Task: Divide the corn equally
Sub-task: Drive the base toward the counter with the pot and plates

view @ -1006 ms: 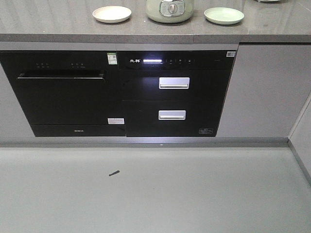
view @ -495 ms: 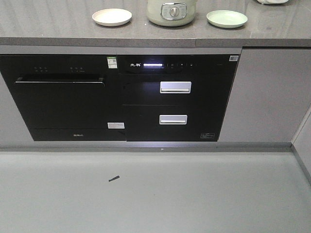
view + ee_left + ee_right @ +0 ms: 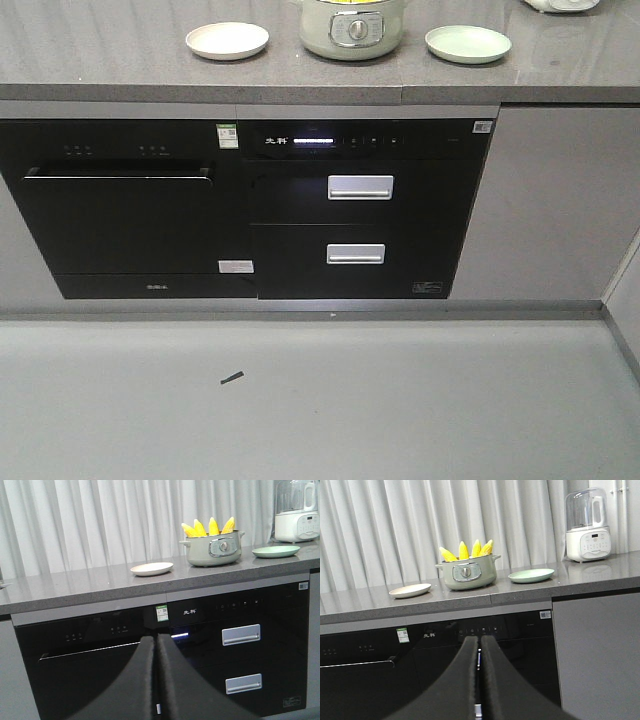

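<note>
Four cobs of corn (image 3: pixel 209 527) were all in the pale green pot (image 3: pixel 212 550), standing on end with the pointed tips fanning up over the rim. The pot sat toward the far side of the grey worktop (image 3: pixel 75 587), roughly in the middle. A cream plate (image 3: pixel 151 569) lay to its left and a mint green plate (image 3: pixel 276 551) to its right. Both plates were bare and neither was touching the pot. Way off to the right was a white appliance (image 3: pixel 587 527) with a clear jug on top, and white curtains (image 3: pixel 380 530) hung behind the lot.

The left pincer (image 3: pixel 156 639) had its two black fingers pressed together with nothing between them. It was low down in front of the black built-in oven (image 3: pixel 120 210), well apart from the pot. Same deal with the right pincer (image 3: pixel 479 639): fingers together, gripping nothing, hanging level with the black drawer unit (image 3: pixel 360 210) below the worktop.

From the front view there was also a small dark scrap (image 3: pixel 232 378) lying on the grey floor (image 3: pixel 400 400), on the near side of the oven.
</note>
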Controlling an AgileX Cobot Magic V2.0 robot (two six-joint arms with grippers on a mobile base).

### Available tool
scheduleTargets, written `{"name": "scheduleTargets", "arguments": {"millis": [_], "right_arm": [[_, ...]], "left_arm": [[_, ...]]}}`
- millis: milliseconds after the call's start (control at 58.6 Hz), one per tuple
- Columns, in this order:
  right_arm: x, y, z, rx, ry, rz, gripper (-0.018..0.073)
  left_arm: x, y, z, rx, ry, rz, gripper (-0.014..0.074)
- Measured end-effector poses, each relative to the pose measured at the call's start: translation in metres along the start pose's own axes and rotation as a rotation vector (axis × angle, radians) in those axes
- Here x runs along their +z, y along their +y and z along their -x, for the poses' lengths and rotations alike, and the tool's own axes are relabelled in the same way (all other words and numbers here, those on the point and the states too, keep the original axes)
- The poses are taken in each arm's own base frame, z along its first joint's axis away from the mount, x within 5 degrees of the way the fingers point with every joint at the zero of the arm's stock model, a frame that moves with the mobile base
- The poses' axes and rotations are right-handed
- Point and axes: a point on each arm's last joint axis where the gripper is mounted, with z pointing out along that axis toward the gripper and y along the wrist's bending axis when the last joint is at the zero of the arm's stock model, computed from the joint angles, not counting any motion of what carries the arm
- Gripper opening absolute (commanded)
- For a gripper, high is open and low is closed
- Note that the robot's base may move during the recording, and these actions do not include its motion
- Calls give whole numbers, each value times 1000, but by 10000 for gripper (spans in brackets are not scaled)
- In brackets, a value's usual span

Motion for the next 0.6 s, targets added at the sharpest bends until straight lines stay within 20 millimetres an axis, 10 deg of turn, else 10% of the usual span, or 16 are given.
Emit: {"name": "scheduleTargets", "arguments": {"millis": [597], "right_arm": [[0, 0, 0, 0, 0, 0, -2]], "left_arm": [[0, 0, 0, 0, 0, 0, -6]]}}
